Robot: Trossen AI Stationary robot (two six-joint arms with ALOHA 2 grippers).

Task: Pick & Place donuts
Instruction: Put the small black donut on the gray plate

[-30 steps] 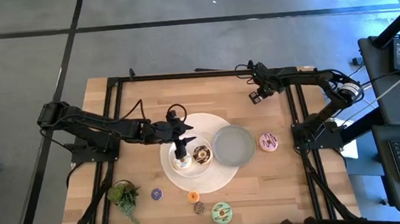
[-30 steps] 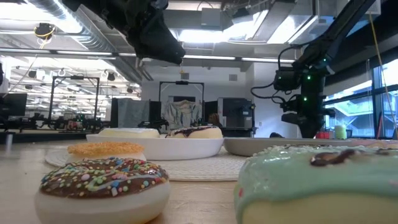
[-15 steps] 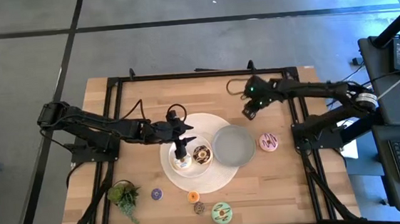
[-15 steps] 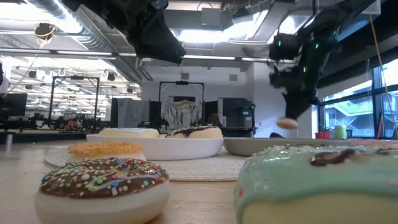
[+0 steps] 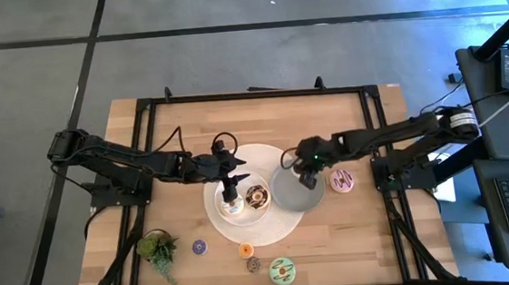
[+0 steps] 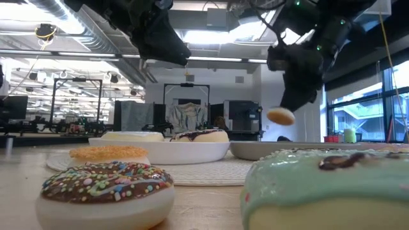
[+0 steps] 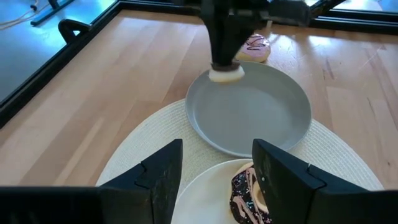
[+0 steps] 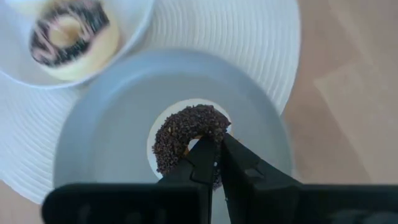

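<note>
My right gripper [image 5: 307, 177] is shut on a small donut topped with dark brown sprinkles [image 8: 186, 137], which hangs over the grey plate [image 8: 99, 155]. The left wrist view shows that donut [image 7: 227, 75] above the plate's far part. My left gripper [image 7: 214, 180] is open and hovers over the white dish [image 5: 242, 214]. A chocolate-iced donut [image 5: 257, 195] lies in that dish. The dish and the grey plate sit on a round white mat [image 5: 275, 225]. My right gripper grips the sprinkled donut by one section of its ring [image 8: 205, 134], beside the hole; the fingertips [image 8: 205, 155] cover the exact place. The fingers slant down from the table's right side. The donut hangs level below them, sprinkles up, clear of the grey plate.
A pink donut [image 5: 340, 180] lies right of the grey plate. Near the front edge lie a green donut [image 5: 281, 270], a brown sprinkled one [image 5: 254, 264], an orange one [image 5: 246, 250] and a purple one [image 5: 199, 247]. A small plant [image 5: 158, 250] stands at the front left.
My right gripper has swung from the table's far right corner toward the middle and near side, tipping downward and rolling, with the small donut still in its shut fingers. It now hangs over the grey plate.
</note>
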